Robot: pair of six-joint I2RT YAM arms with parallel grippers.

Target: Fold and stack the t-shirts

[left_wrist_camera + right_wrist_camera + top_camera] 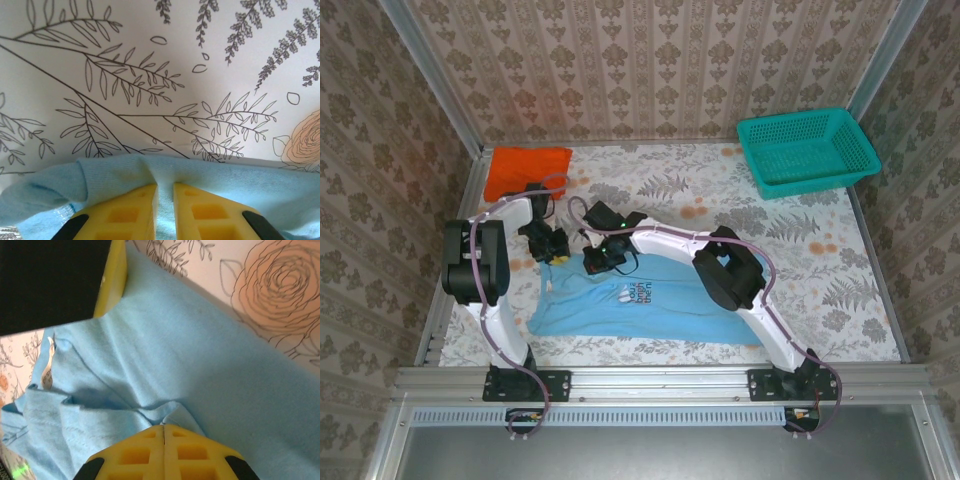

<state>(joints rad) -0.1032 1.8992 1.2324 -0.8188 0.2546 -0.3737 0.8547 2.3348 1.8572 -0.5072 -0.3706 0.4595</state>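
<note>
The light blue t-shirt (630,300) lies spread on the table's near middle, chest print up, with its far edge bunched. My left gripper (552,245) sits at that far left edge; in the left wrist view its yellow fingers (125,210) pinch a fold of the blue cloth (240,180), so the left gripper (165,192) is shut on it. My right gripper (603,255) is just to its right, and the right gripper (164,427) has its jaws pressed together on a small tuck of the shirt (200,365). The orange t-shirt (527,170) lies folded at the far left.
A teal mesh basket (807,150) stands at the far right corner. The floral tablecloth (800,260) is walled by patterned panels at the back and sides. The left gripper's yellow finger (116,275) shows close by in the right wrist view.
</note>
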